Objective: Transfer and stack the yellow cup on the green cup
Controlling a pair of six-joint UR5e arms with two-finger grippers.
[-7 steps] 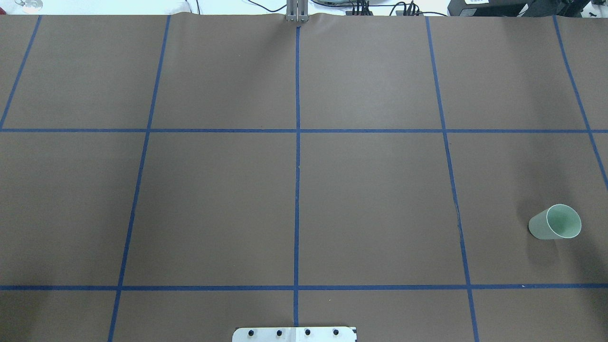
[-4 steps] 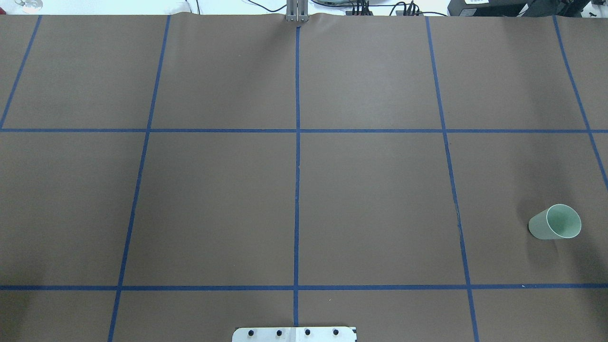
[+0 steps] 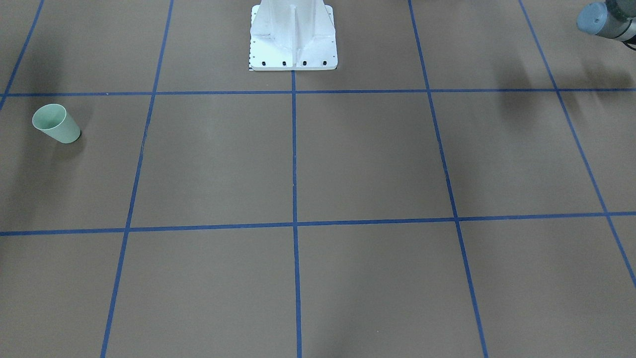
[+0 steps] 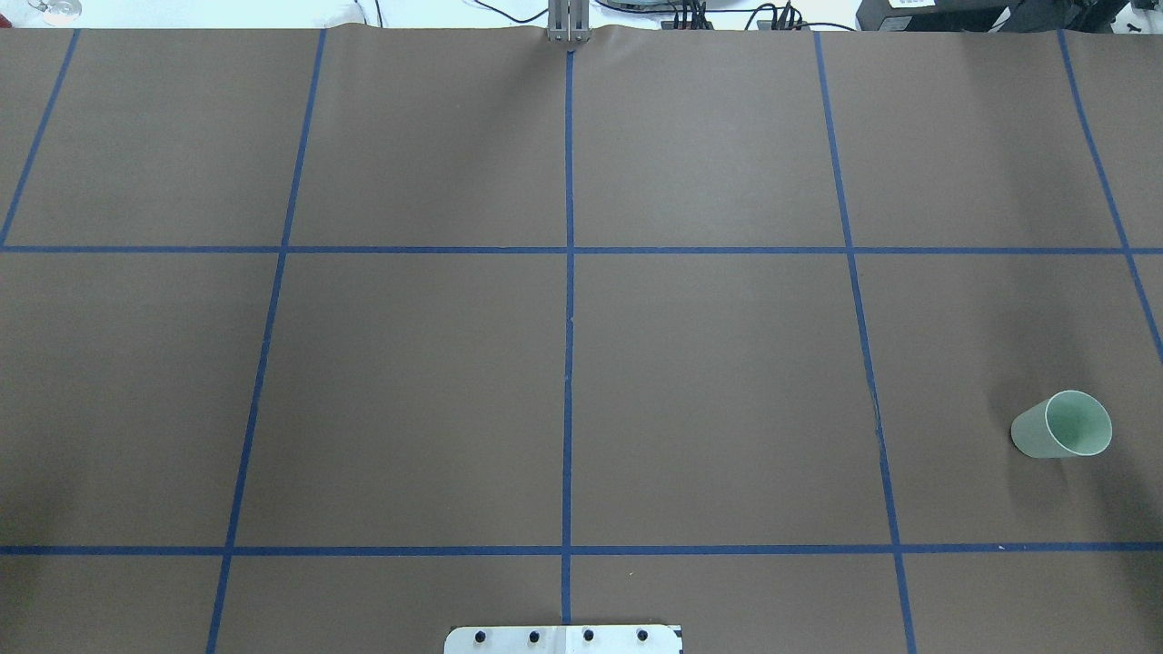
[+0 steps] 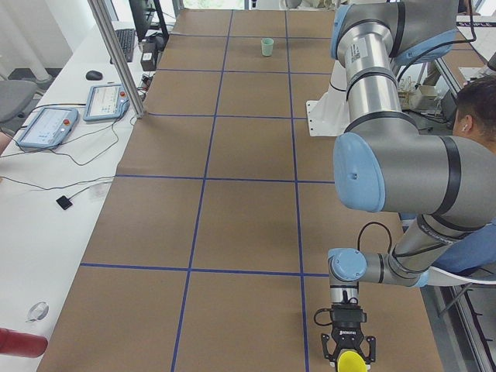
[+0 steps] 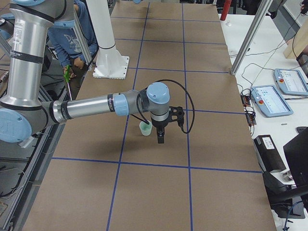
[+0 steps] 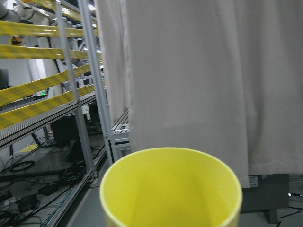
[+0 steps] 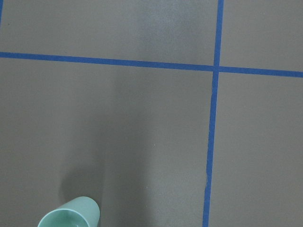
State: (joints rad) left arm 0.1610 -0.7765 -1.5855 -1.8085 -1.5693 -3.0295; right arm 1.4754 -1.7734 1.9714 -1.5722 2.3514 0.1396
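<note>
The green cup (image 4: 1061, 424) stands upright on the brown table at the robot's right, also in the front view (image 3: 55, 123), the left side view (image 5: 267, 46) and the right wrist view (image 8: 71, 215). In the right side view my right gripper (image 6: 160, 138) hangs fingers down just beside the green cup (image 6: 145, 128); I cannot tell if it is open. The yellow cup (image 7: 170, 189) fills the bottom of the left wrist view, rim toward the camera. In the left side view it (image 5: 350, 362) sits at my left gripper (image 5: 349, 350) near the table's left end; its jaws are closed on the cup, holding it.
The white robot base (image 3: 293, 35) stands at the table's robot-side edge. Blue tape lines divide the table into squares. A person (image 5: 474, 116) sits behind the robot. Pendants (image 5: 108, 101) and cables lie on the white side table beyond a metal post (image 5: 116, 58).
</note>
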